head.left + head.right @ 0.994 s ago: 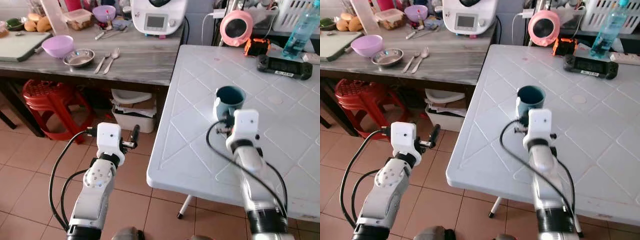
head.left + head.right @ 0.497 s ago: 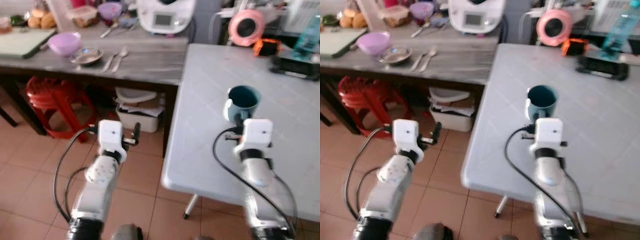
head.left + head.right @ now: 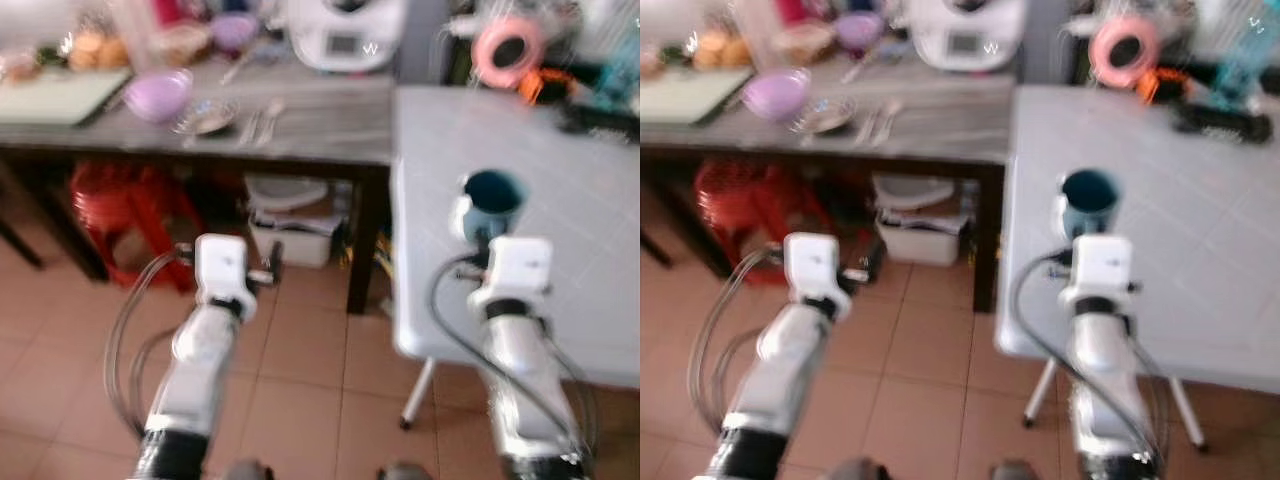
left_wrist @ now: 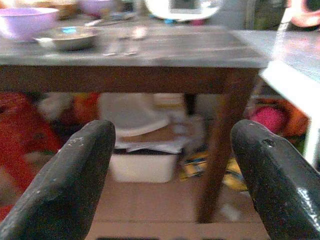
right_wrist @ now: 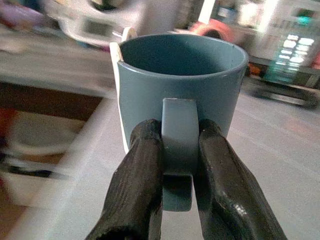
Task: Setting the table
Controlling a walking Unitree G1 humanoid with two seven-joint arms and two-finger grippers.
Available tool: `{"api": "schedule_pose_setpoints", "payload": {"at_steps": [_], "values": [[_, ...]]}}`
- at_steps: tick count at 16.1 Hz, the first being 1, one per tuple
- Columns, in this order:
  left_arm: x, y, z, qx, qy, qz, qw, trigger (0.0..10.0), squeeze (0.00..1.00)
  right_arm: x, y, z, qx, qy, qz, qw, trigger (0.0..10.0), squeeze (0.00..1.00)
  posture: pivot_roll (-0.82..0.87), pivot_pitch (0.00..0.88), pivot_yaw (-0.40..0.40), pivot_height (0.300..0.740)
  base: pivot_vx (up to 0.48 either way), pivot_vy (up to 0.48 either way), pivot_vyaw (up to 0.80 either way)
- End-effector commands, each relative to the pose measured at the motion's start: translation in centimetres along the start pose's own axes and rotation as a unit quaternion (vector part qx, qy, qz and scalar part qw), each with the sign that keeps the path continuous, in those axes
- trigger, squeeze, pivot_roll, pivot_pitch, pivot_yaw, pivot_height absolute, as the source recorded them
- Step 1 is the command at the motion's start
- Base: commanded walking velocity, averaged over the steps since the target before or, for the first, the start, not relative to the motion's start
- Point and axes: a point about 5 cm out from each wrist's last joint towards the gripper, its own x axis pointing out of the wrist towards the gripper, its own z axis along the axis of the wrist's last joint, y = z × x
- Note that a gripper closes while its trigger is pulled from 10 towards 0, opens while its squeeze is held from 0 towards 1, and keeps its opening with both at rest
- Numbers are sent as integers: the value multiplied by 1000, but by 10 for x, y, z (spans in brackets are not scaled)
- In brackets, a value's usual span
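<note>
My right claw (image 5: 177,165) pinches the handle of the teal mug (image 5: 182,82), upright above the white table's (image 3: 1200,290) near edge. My left claw (image 4: 170,165) hangs spread beside that table. Gripped by the handle alone, the mug could swing or slip.

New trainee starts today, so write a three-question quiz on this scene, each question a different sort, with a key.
1. True or false: the right gripper has its jaws shut on the handle of the blue mug.
2. Which bowl is nearest the metal dish on the wooden counter? A. red bowl B. purple bowl C. black bowl
3. Fill in: the left gripper has its jaws ____ and holds nothing.

Key: 1 true; 2 B; 3 open.
</note>
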Motion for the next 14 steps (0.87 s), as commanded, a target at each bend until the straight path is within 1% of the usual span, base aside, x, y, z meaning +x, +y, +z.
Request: {"api": "schedule_pose_setpoints", "payload": {"at_steps": [1,3,7,9,11,14], "values": [[2,-2,4,-1,-11,-8,1000,10000,0,1,-3,6,-5,-14,-5,1000,10000,0,-63,0,44,740,0,435,0],[2,-3,5,-1,-12,-10,1000,10000,0,1,-2,6,-4,-15,-6,1000,10000,0,-66,0,45,740,0,424,0],[3,-7,6,5,-17,-23,1000,10000,0,1,-5,6,-5,-15,-10,1000,10000,0,-72,0,47,740,353,317,0],[4,-9,6,10,-21,-31,999,10000,0,2,-4,6,-6,-15,-9,1000,10000,0,-72,0,43,740,459,0,0],[4,-9,6,1,-19,-27,999,10000,0,2,-4,7,-6,-16,-7,1000,10000,0,-73,0,40,740,480,0,0],[5,-10,6,4,-21,-27,999,10000,0,3,-4,8,-8,-18,-5,1000,10000,0,-75,0,39,740,480,0,0]]}}
